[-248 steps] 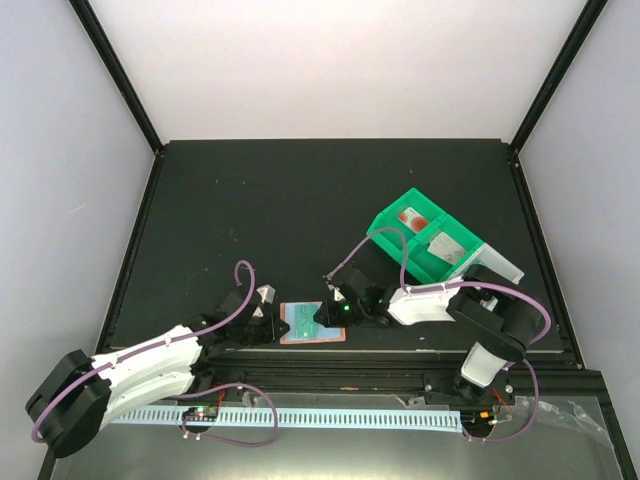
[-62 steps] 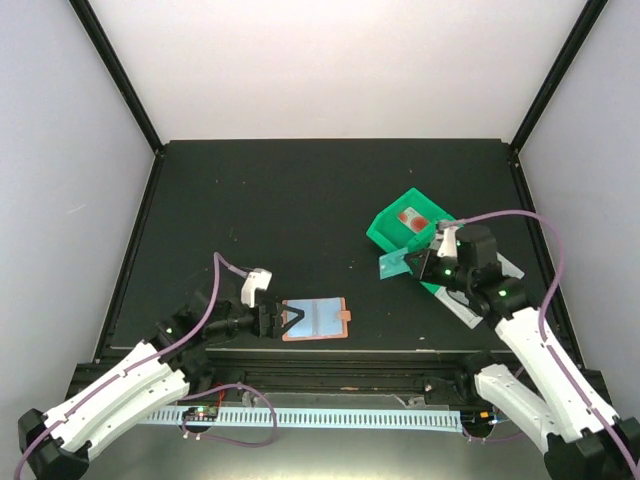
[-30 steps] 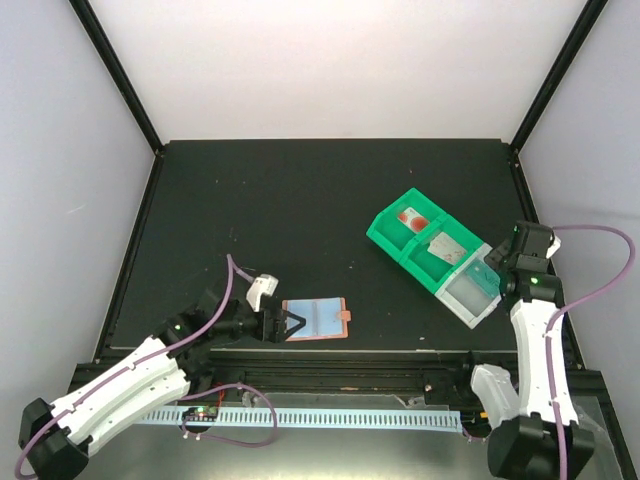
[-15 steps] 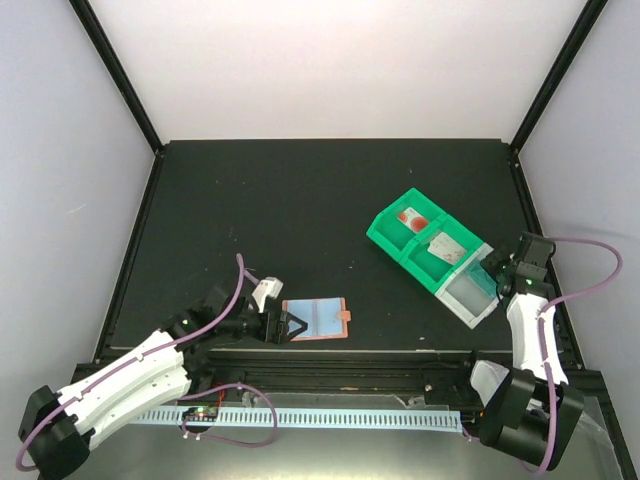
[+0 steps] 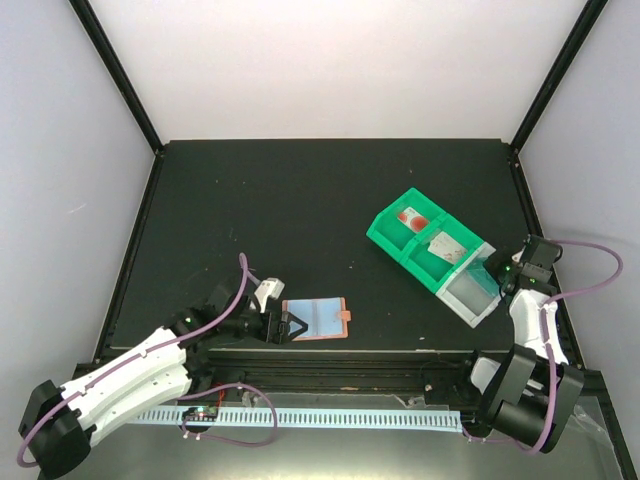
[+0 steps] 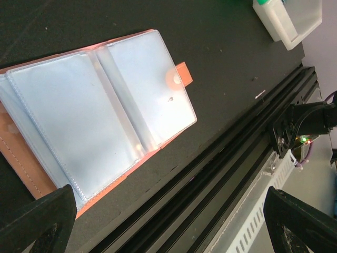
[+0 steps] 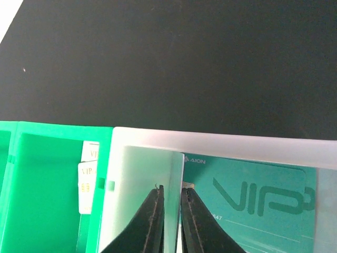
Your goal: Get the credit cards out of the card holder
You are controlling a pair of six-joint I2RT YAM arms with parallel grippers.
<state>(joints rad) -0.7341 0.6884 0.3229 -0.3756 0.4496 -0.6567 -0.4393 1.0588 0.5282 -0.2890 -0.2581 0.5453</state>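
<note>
**Hovering at the clear tray, teal card at the fingertips**

Your right gripper (image 7: 171, 187) sits at the right side of the black table (image 5: 300, 200). It is over the clear plastic end compartment (image 7: 221, 140) of the green plastic divided bin (image 5: 386, 232). Its fingers stand almost pressed together, with only a thin slit between them. The tips meet the left edge of the teal plastic credit card with dark teal VIP lettering (image 7: 258, 203), which lies flat inside the clear compartment. From the wrist view you cannot tell whether the tips pinch the card's edge or only stand over it. In the green compartment next to it, pale cards printed VIP (image 7: 87, 176) lie just beside the dividing wall.

Your left gripper (image 5: 291, 325) is low at the near edge of the table with its fingers spread wide. In the top view the tips lie over the left end of the card holder. Whether they touch it you cannot tell.

The salmon-orange leather-like folding card holder (image 6: 105, 116) lies open and flat close to the table's near edge, about midway across. Its pale blue see-through pockets face up, and the orange cover shows as a thin border around them. The snap tab (image 6: 182, 74) points right, toward the bin. The holder and the bin are well apart, with bare black table between them.
</note>
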